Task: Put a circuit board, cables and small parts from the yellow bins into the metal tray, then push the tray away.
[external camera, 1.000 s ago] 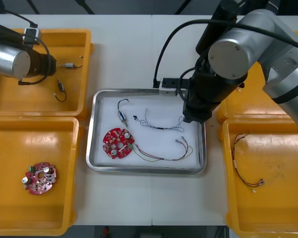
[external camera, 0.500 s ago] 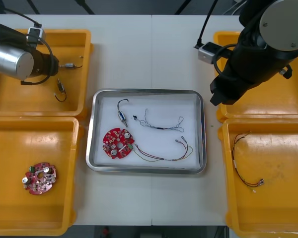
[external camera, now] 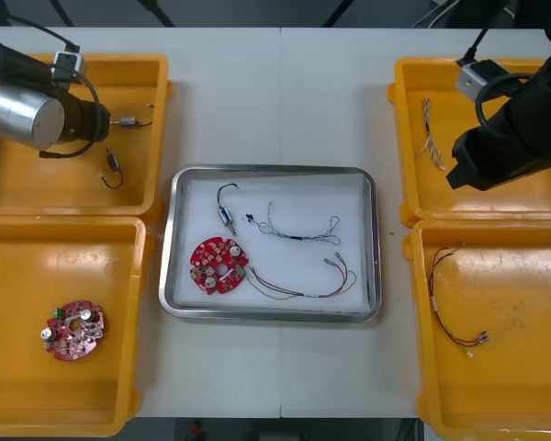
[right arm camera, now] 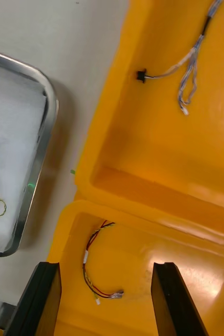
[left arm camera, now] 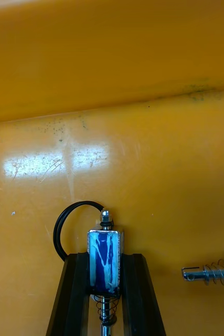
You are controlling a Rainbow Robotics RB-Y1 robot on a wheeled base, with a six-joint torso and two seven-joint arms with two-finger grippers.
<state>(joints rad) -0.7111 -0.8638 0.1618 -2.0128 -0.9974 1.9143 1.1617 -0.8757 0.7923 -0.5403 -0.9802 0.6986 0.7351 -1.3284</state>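
Observation:
In the left wrist view my left gripper (left arm camera: 104, 286) is shut on a small metal part (left arm camera: 104, 254) with a blue body and a black cable loop, low over the floor of the far left yellow bin (external camera: 37, 179). From the front, the left gripper (external camera: 97, 129) is over that bin. My right gripper (right arm camera: 106, 299) is open and holds nothing; it hangs over the far right bin, also seen as the right gripper (external camera: 464, 173). The metal tray (external camera: 271, 169) holds a red circuit board (external camera: 219, 266), a small metal part (external camera: 226, 215), a blue and white cable (external camera: 298, 228) and a red and yellow cable (external camera: 303, 287).
A springy small metal part (left arm camera: 211, 273) lies beside the left fingers. The near left bin (external camera: 18, 386) holds another circuit board (external camera: 72, 331). A blue and white cable (external camera: 432, 138) lies in the far right bin, a red and yellow cable (external camera: 455, 308) in the near right bin.
My right arm has swung from over the tray's right side out to the right bins. The left gripper has shut on the small metal part.

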